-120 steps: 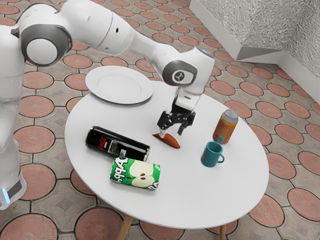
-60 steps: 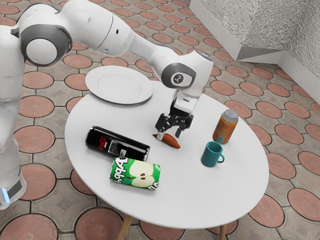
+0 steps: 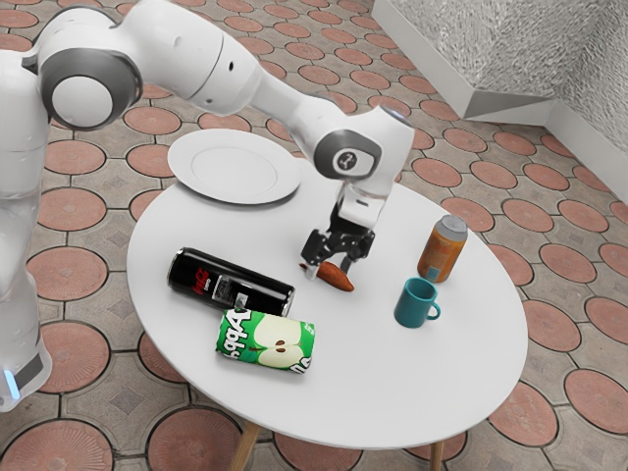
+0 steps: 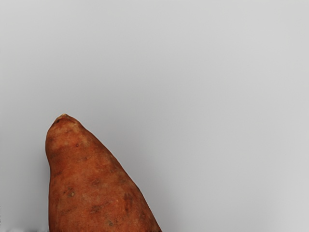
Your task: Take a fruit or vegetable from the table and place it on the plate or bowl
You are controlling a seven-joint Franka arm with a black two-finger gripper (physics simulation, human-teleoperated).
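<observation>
As the white arm (image 3: 226,74) bends low over the middle of the round bench (image 3: 392,373), its black fingers (image 3: 316,263) stand spread on either side of a sweet potato (image 3: 340,280), open and, as far as the exterior view shows, not closed on anything. The sweet potato (image 4: 91,188) lies flat on the bench top directly under the hand, its tapered end showing against the bare white surface in the wrist view. Nothing has been lifted, and the white plate (image 3: 234,167) at the far edge of the bench, toward the exterior view's left, carries nothing. By this reading the task stands at the grasp: the approach looks complete, while the closing of the fingers, the lift, the carry across to the plate and the release all remain to be done. A black can (image 3: 230,283) and a green can (image 3: 266,343) lie on their sides near the bench's front, left of the sweet potato in the exterior view. A teal mug (image 3: 416,302) and an upright orange can (image 3: 443,249) stand to its right, well apart from the likely path to the plate.
</observation>
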